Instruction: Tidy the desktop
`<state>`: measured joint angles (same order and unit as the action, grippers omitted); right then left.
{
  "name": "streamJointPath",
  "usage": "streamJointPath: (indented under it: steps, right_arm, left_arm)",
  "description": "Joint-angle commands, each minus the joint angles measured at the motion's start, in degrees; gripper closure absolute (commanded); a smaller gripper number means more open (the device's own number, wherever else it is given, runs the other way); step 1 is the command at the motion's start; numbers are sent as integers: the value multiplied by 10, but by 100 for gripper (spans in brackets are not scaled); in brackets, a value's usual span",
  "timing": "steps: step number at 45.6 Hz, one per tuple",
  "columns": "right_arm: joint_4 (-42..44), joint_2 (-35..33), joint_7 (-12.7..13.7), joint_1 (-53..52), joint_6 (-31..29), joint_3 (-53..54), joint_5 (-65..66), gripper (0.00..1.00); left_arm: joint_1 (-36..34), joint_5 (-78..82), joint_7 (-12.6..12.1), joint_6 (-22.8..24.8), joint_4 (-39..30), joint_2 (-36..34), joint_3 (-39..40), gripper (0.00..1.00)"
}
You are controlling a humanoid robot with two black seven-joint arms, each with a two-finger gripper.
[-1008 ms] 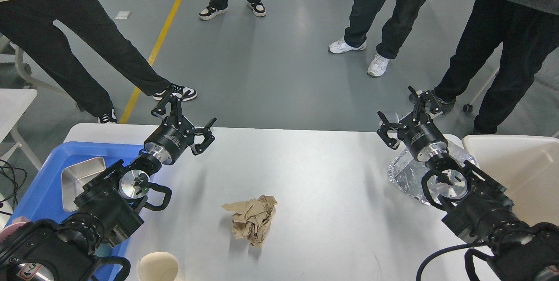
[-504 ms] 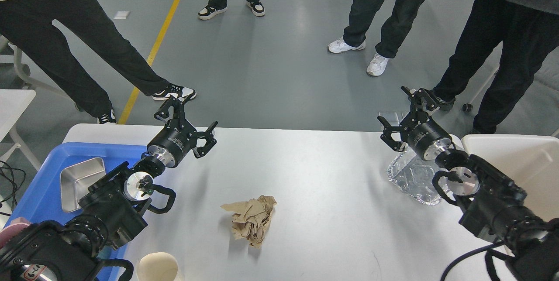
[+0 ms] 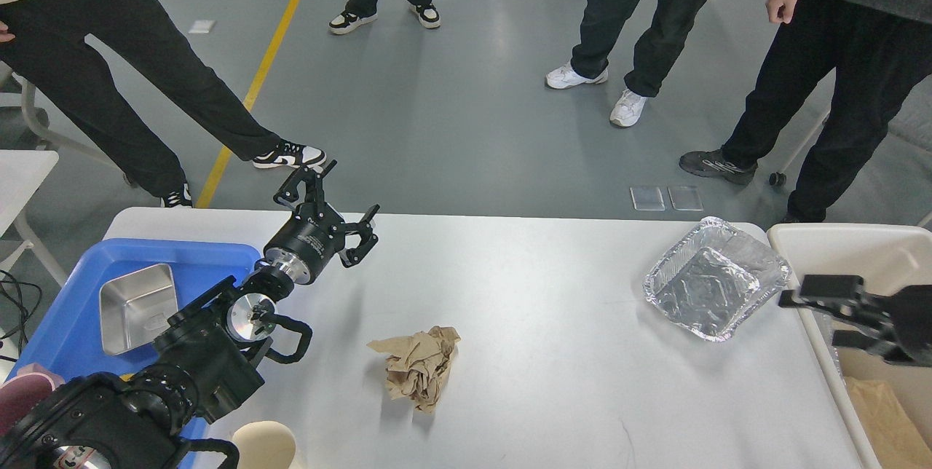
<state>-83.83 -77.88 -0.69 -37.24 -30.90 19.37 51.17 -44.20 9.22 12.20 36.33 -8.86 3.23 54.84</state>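
Note:
The white desktop [image 3: 546,309] fills the lower half of the head view. A crumpled brown paper ball [image 3: 419,367] lies near its front middle. An empty foil tray [image 3: 717,276] sits at the far right. My left gripper [image 3: 335,203] is open and empty, held above the far left edge of the desktop, well behind the paper ball. My right gripper [image 3: 815,316] comes in from the right edge, points left, and is open and empty over the rim of a white bin [image 3: 859,243], just right of the foil tray.
A blue tray [image 3: 65,323] at the left holds a steel pan [image 3: 138,305]. A paper cup [image 3: 266,447] stands at the front edge. The white bin holds brown paper [image 3: 888,411]. Several people stand on the floor beyond the desktop. A small side table [image 3: 22,170] is at the far left.
My right arm has swung back to the right, off the foil tray, which now shows whole. My left gripper has moved slightly to the right, still open.

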Motion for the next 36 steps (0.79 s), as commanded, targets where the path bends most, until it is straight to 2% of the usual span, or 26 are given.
streamJointPath:
  steps: [1,5,14,36]
  right_arm:
    - [-54,-104,2,19,-31,2,6,0]
    - [-81,-159,2,21,-43,2,6,0]
    - [-118,-220,8,9,-64,7,4,0]
    - [-119,-239,11,6,-62,9,0,0]
  left_arm:
    - [0,0,2,0,1,8,0,4]
    - [7,1,1,-1,0,18,-2,4]
    - [7,1,0,-1,1,19,-3,4]
    - [9,4,0,0,1,26,-3,4]
